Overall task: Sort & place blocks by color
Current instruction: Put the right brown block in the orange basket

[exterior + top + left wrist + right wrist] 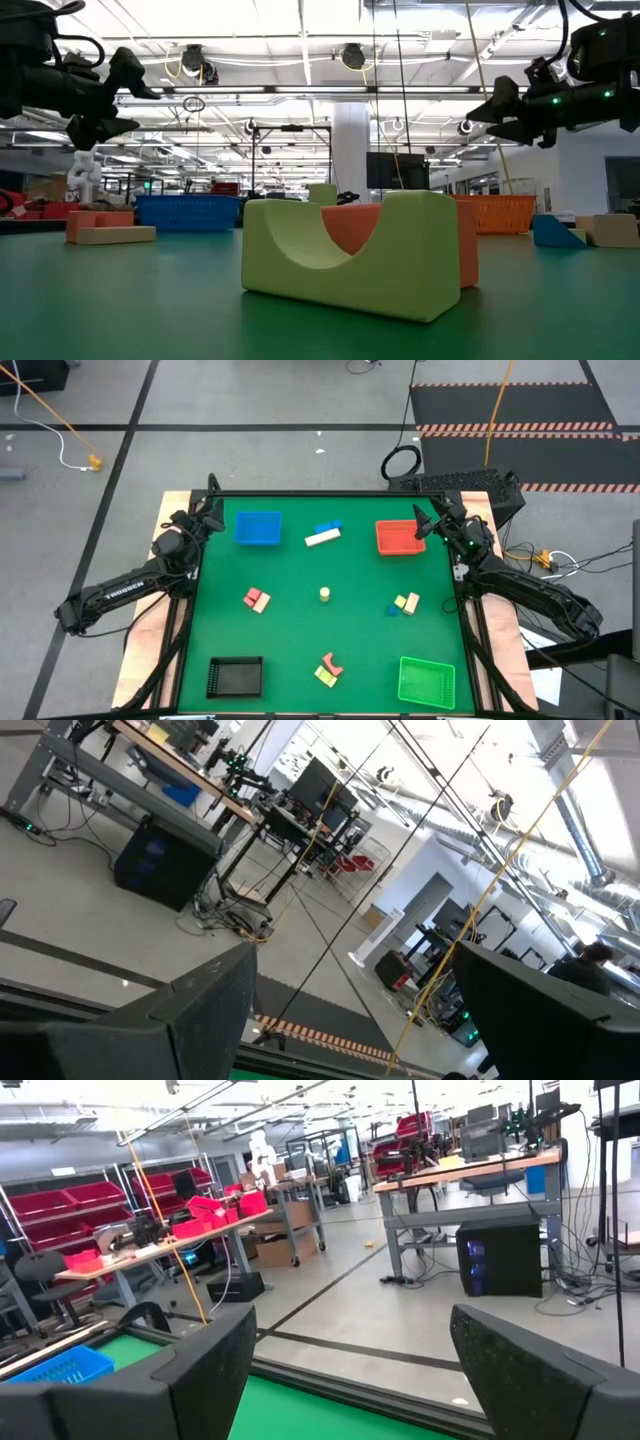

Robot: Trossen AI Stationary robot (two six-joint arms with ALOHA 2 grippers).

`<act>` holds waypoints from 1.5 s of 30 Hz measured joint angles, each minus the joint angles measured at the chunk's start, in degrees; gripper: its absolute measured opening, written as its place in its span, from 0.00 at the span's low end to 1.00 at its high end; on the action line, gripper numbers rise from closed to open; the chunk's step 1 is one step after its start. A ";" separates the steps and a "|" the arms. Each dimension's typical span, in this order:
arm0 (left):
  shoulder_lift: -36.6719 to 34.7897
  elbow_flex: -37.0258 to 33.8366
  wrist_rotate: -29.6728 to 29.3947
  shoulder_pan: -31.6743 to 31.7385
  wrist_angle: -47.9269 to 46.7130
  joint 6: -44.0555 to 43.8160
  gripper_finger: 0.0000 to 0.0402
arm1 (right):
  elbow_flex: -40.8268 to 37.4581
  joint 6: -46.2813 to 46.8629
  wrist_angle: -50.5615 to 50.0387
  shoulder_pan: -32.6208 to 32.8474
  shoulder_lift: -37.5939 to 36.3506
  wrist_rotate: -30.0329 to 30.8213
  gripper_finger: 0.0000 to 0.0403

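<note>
Small blocks lie scattered on the green table: a blue and a cream bar [323, 533] at the far middle, a pink-red and tan pair [256, 600], a yellow cylinder [325, 594], a yellow, cream and blue group [405, 604], and a pink arch with a yellow arch [328, 670] near the front. In the low view the yellow arch [350, 255] stands close, the pink one behind it. My left gripper [212, 515] hangs open above the far left corner, beside the blue tray. My right gripper [430, 525] hangs open above the far right, beside the red tray. Nothing is between either pair of fingers.
Four shallow trays sit at the table's corners: blue [257, 528] far left, red [398, 538] far right, black [235, 677] near left, green [426, 682] near right. The green mat between them [320, 630] holds only the blocks. Both arms stand along the side edges.
</note>
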 joint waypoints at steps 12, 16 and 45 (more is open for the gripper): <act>-0.01 0.00 0.00 0.02 0.00 0.00 0.84 | 0.00 0.00 4.14 0.00 0.02 0.00 0.81; -0.01 0.00 0.00 0.02 0.00 0.00 0.84 | 0.00 2.91 6.99 0.00 0.02 0.00 0.81; -0.01 0.00 0.00 0.02 0.02 -0.02 0.84 | 13.59 -3.94 -2.38 0.13 0.39 -18.10 0.81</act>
